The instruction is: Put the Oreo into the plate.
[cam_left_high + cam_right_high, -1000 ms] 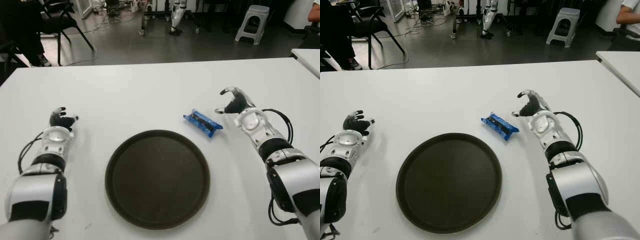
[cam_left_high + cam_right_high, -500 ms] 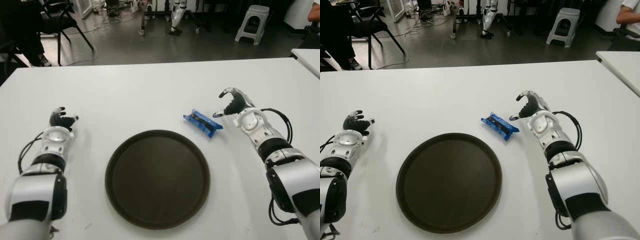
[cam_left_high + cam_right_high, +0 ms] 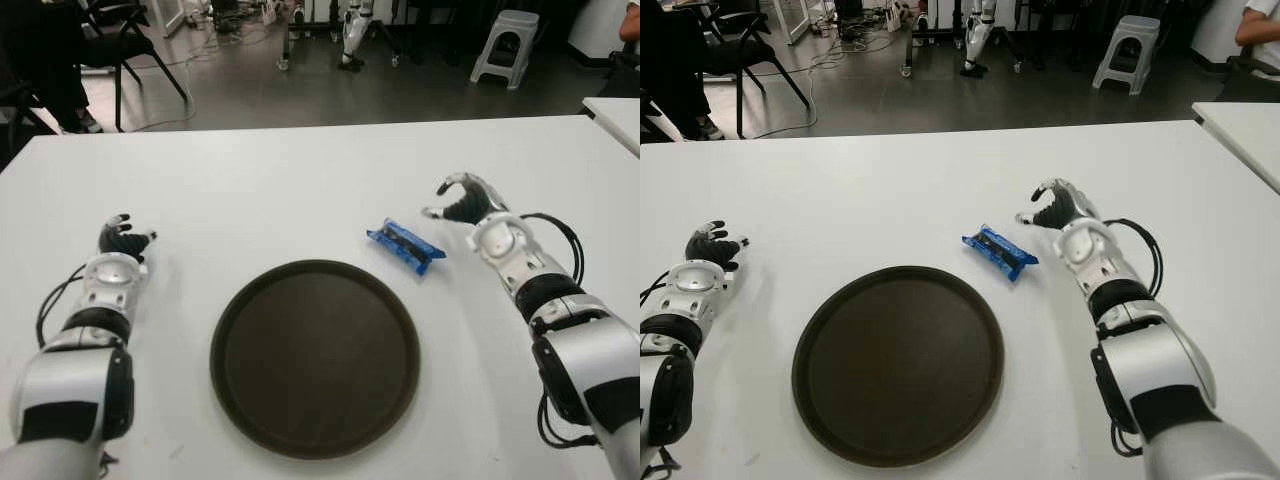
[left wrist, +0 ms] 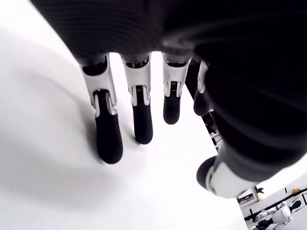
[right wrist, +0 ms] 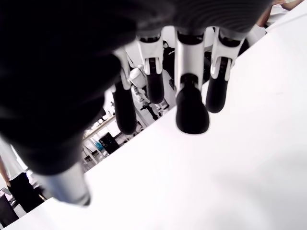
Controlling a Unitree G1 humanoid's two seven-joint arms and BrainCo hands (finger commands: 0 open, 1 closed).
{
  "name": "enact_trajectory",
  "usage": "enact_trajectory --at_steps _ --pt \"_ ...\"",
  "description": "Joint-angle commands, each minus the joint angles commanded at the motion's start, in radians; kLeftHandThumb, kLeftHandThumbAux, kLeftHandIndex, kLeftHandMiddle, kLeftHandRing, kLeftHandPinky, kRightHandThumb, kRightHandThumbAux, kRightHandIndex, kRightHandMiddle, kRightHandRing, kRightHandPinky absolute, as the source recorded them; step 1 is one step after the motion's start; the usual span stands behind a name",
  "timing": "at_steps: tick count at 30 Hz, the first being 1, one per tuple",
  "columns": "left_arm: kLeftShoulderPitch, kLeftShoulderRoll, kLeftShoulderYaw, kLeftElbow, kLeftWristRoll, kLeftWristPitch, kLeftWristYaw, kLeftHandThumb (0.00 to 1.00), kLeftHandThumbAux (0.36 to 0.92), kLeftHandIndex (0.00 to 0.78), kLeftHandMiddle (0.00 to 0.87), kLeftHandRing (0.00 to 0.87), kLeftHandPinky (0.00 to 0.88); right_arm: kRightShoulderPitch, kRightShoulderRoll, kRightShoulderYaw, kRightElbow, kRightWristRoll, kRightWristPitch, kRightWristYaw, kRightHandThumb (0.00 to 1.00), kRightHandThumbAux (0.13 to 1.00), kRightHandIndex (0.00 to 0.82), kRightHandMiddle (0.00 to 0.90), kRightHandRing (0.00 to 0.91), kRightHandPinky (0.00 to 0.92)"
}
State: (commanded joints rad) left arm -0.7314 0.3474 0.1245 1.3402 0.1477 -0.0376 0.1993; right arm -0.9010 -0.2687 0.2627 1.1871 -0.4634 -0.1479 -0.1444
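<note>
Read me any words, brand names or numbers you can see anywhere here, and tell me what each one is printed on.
None can be read.
Blue snack packet on the white table, between the dark round plate and the right hand: its print is too small and blurred to make out.
Plate, table, both hands (left hand): no lettering visible.

White table (image 3: 300, 190) bears plate (image 3: 314, 358) and Oreo (image 3: 405, 246).
</note>
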Motion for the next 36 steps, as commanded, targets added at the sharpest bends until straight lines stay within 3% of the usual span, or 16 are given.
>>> enact_trajectory --at_steps 4,12,21,29,36 --pt "-0.003 -0.001 0.0 0.0 -0.001 0.003 -0.001 0.325 0.758 0.138 0.148 0.171 0.17 0.008 -0.003 0.009 -0.06 -0.004 0.021 0.018 0.685 0.741 0.428 0.739 0.747 0.721" --pt "-0.008 -0.007 -0.008 -0.003 0.005 0.007 0.006 0.291 0.76 0.123 0.142 0.167 0.166 0.01 -0.007 0.032 -0.214 -0.021 0.133 0.103 0.684 0.742 0.427 0.735 0.747 0.727" --pt "-0.011 -0.004 -0.018 -0.002 0.009 0.012 0.004 0.284 0.764 0.145 0.144 0.158 0.149 0.074 0.01 0.045 -0.433 -0.034 0.254 0.158 0.684 0.741 0.428 0.743 0.755 0.734" --pt "-0.012 -0.004 -0.022 0.001 0.01 0.011 0.004 0.312 0.764 0.205 0.155 0.166 0.157 0.102 0.02 0.05 -0.504 -0.037 0.259 0.161 0.684 0.741 0.427 0.741 0.753 0.731" --pt "-0.014 -0.006 -0.021 0.0 0.007 0.014 0.011 0.311 0.75 0.202 0.152 0.166 0.158 0.096 0.029 0.068 -0.495 -0.05 0.263 0.176 0.685 0.741 0.426 0.737 0.746 0.72"
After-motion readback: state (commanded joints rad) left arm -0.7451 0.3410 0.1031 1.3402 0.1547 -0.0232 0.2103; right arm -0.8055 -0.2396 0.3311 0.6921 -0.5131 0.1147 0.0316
